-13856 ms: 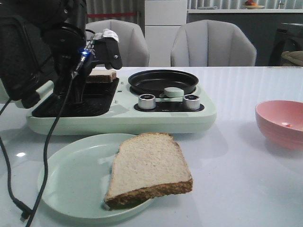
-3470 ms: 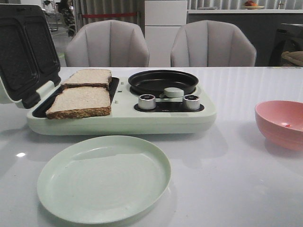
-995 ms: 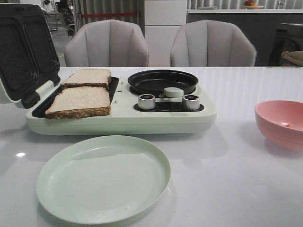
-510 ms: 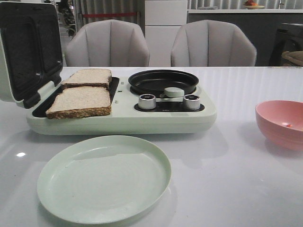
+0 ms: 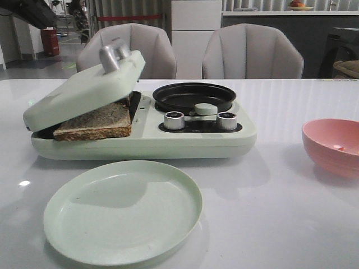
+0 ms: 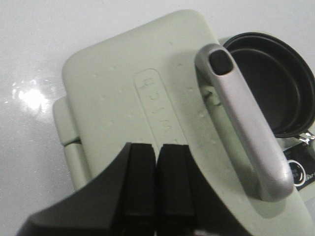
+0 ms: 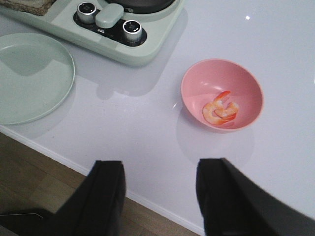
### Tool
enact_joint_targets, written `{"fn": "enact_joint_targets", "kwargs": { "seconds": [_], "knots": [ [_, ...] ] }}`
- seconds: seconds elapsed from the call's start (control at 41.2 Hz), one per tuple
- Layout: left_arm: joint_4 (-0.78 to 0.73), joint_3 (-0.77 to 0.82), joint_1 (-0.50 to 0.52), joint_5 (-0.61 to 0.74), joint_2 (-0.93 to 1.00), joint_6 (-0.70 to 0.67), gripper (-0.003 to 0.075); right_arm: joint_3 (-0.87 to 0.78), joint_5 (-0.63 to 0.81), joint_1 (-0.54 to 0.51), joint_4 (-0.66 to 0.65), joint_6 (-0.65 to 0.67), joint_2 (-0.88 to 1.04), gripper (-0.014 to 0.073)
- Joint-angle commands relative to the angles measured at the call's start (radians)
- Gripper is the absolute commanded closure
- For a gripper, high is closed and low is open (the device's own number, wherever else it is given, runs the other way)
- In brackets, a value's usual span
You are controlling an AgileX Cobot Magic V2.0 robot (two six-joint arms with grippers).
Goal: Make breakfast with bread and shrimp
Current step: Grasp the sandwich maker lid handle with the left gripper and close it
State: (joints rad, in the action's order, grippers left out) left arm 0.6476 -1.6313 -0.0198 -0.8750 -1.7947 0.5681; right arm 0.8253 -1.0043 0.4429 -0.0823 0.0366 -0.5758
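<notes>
Two slices of bread lie in the pale green sandwich maker. Its lid hangs low over them, slightly ajar. The near slice's front edge and much of its top show, and a corner of bread shows in the right wrist view. My left gripper is shut and empty, well above and to the left of the lid. The shrimp lie in the pink bowl at the right. My right gripper is open and empty over the table's front edge, apart from the bowl.
An empty pale green plate sits in front of the sandwich maker. A black round pan and two silver knobs are on the maker's right half. A dark part of my left arm shows at the top left. Two grey chairs stand behind the table.
The lid has swung down from upright to almost shut over the two bread slices. A dark part of my left arm has come into the front view's top left.
</notes>
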Motion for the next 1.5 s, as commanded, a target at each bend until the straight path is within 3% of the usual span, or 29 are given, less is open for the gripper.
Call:
{"fn": "enact_joint_targets", "kwargs": {
  "seconds": [0.0,0.34,0.752,0.946,1.092,1.48],
  "knots": [
    [0.044,-0.039,-0.016,0.026,0.048,0.003,0.0620,0.026,0.067,-0.005,-0.023,0.000,-0.002,0.0143],
    [0.015,-0.039,-0.052,-0.011,0.122,0.003,0.0619,0.026,0.067,-0.005,-0.023,0.000,-0.002,0.0143],
    [-0.235,0.011,-0.318,0.001,0.329,-0.072,0.0618,0.026,0.067,-0.005,-0.023,0.000,-0.002,0.0143],
    [-0.330,0.140,-0.457,0.018,0.435,-0.122,0.0618,0.026,0.067,-0.005,-0.023,0.000,-0.002,0.0143],
    [-0.435,0.293,-0.547,0.103,0.542,-0.230,0.0618,0.026,0.067,-0.005,-0.023,0.000,-0.002,0.0143],
    [-0.447,0.667,-0.568,0.284,0.874,-0.373,0.0618,0.026,0.067,-0.005,-0.052,-0.007,-0.002,0.0143]
  ]
}}
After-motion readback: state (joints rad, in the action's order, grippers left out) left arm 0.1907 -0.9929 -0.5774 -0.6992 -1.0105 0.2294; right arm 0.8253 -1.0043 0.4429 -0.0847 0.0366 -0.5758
